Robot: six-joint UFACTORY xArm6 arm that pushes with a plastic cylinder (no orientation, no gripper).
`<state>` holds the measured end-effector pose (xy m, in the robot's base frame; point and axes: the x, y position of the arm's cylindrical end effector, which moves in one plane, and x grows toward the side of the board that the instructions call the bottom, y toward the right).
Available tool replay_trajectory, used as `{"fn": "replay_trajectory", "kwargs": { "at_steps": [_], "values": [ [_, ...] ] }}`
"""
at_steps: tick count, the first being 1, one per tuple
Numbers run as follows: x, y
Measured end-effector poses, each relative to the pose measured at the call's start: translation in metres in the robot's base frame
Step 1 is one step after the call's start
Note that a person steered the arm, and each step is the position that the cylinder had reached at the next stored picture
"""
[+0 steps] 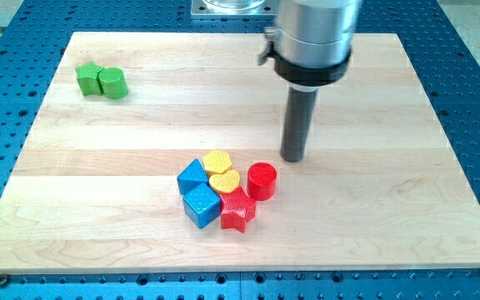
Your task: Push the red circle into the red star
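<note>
The red circle stands just below the board's middle. The red star lies right below and to the left of it; the two look to be touching or nearly so. My tip rests on the board a little above and to the right of the red circle, with a small gap between them. The rod rises from there to the grey arm housing at the view's top.
A yellow hexagon-like block, a yellow heart, a blue block and a blue cube cluster against the red star's left. A green star and green cylinder sit at the top left. The wooden board lies on a blue perforated table.
</note>
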<state>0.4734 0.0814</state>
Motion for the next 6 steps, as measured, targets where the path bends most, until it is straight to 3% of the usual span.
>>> {"fn": "replay_trajectory", "kwargs": {
  "at_steps": [1, 2, 3, 6],
  "values": [
    [0.035, -0.005],
    [0.038, -0.005],
    [0.014, -0.008],
    [0.043, -0.032]
  ]
}}
